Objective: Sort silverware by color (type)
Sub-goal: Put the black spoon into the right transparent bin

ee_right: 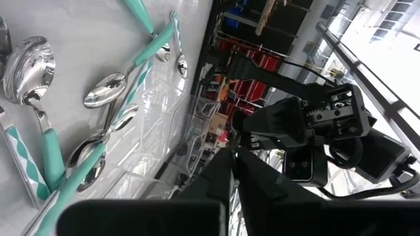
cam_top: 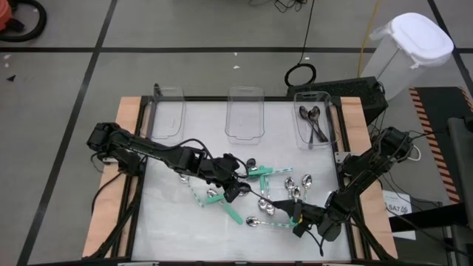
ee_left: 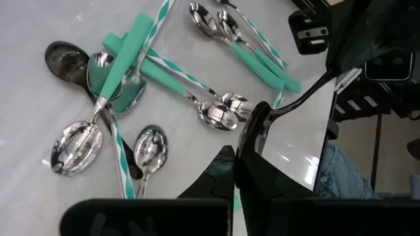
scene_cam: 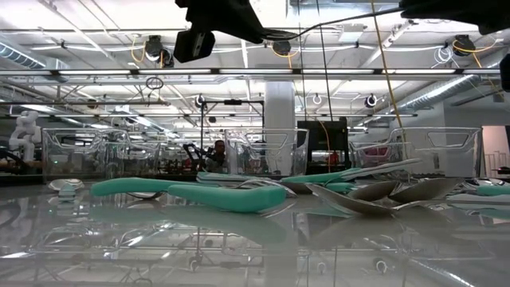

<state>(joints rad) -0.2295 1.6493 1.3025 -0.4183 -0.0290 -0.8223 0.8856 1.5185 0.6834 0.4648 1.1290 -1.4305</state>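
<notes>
A dark spoon (cam_top: 270,201) hangs above the table's near middle, between my two grippers. My left gripper (cam_top: 240,191), reaching in from the left, is shut on its bowl end. My right gripper (cam_top: 294,214), reaching in from the right, is shut on its handle. Below them lie loose spoons (cam_top: 277,191) flat on the table: teal-handled ones (ee_left: 121,62) and shiny silver ones (ee_left: 149,149). In the low view, teal-handled spoons (scene_cam: 207,194) and silver spoons (scene_cam: 382,191) rest on the tabletop. My left gripper pinches the dark spoon at its bowl (ee_left: 254,130) between its two fingers, slanting down from the table's left. The handle (ee_left: 308,98) runs on away from the fingers toward my right gripper. The spoon is lifted clear of the table. My right gripper is shut on the free end of the dark spoon's handle (ee_right: 236,134), coming about level from the table's right. The fingers lie along the handle, which runs straight ahead to my left gripper (ee_right: 269,124). The fingers themselves hide how far back it reaches.
Three clear bins stand along the far edge: left (cam_top: 168,111), middle (cam_top: 245,114) and right (cam_top: 314,118). The right bin holds dark spoons (cam_top: 313,122). Wooden rails (cam_top: 126,133) border the table's left and right sides.
</notes>
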